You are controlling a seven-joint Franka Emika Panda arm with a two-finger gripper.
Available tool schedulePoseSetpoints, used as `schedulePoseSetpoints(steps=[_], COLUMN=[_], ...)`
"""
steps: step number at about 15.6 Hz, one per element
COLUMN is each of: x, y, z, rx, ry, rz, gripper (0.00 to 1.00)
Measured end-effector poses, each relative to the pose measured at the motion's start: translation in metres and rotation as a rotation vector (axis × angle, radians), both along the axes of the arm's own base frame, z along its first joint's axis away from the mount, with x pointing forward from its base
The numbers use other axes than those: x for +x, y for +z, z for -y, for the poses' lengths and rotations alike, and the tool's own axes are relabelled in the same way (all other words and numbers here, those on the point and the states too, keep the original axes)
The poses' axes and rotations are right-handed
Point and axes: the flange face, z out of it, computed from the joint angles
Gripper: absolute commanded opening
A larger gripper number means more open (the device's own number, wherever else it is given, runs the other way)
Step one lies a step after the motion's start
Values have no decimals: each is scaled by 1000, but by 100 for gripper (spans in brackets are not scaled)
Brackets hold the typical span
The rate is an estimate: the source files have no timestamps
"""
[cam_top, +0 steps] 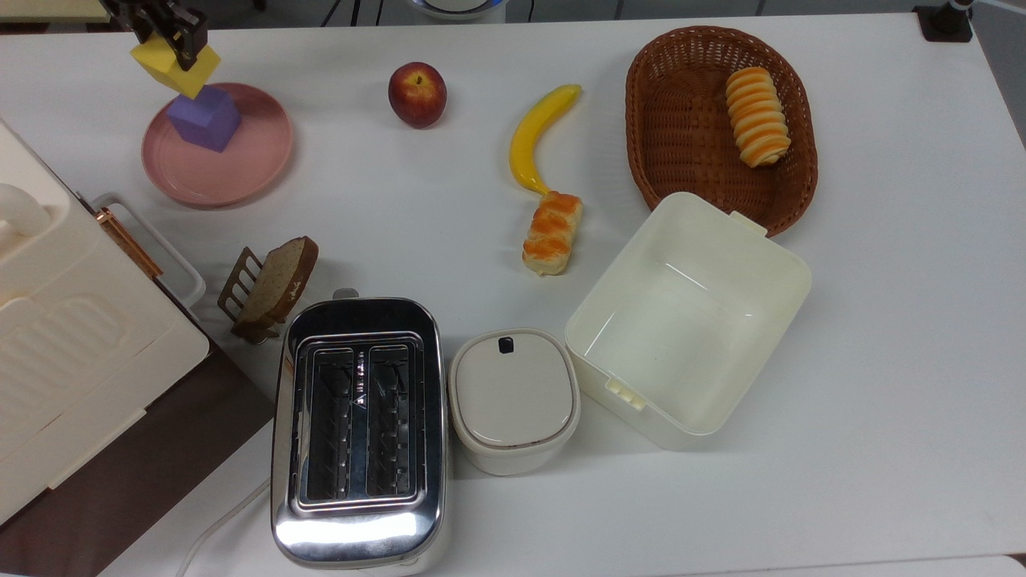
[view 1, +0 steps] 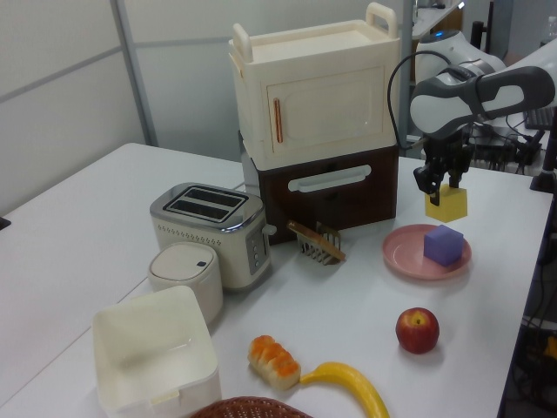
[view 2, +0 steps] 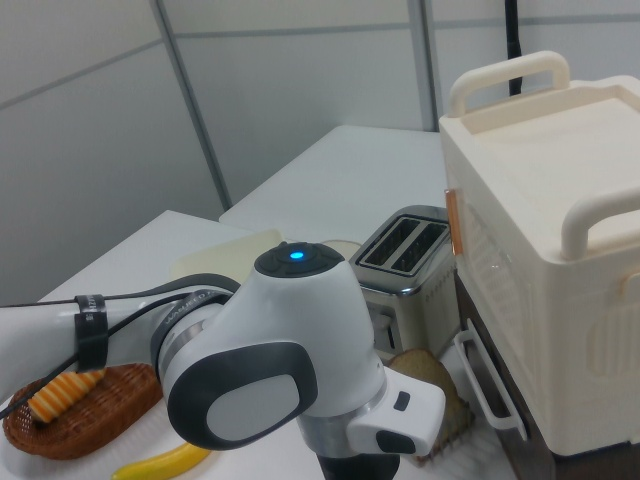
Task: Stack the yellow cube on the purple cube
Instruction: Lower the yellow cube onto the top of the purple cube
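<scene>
My gripper is shut on the yellow cube, holding it in the air. The purple cube rests on the round pink plate. In the left view the yellow cube hangs a short way above the purple cube, almost straight over it. In the top view the yellow cube overlaps the purple cube's upper left corner. The arm's white body fills the lower middle of the right view.
A red apple, a banana, a bread roll and a wicker basket lie to the top view's right of the plate. A toast rack, toaster, lidded pot, open box and cream cabinet stand nearby.
</scene>
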Motion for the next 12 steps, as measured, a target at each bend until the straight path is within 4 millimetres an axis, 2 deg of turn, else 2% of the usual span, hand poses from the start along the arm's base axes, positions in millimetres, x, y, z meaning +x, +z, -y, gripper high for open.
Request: schedulePoseSetpoints(steps=[12], x=[11], y=[-16], z=[5], rx=[-22], ry=[21], rz=[15], gripper=[11])
